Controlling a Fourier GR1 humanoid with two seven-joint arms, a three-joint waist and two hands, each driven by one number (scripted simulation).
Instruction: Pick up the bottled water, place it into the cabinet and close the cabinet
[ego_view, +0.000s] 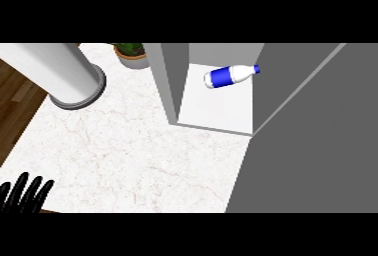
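The water bottle, white with a blue label and blue cap, lies on its side on the white floor of the grey cabinet, toward the back. The cabinet door is a large grey panel filling the right of the view, standing open beside the interior. My left hand rests at the lower left corner with fingers straight and pointing up, far from the bottle. The right hand does not show.
A white marble counter spreads in front of the cabinet. A tall white cylinder on a grey base stands at the upper left. A small potted plant sits at the back, left of the cabinet.
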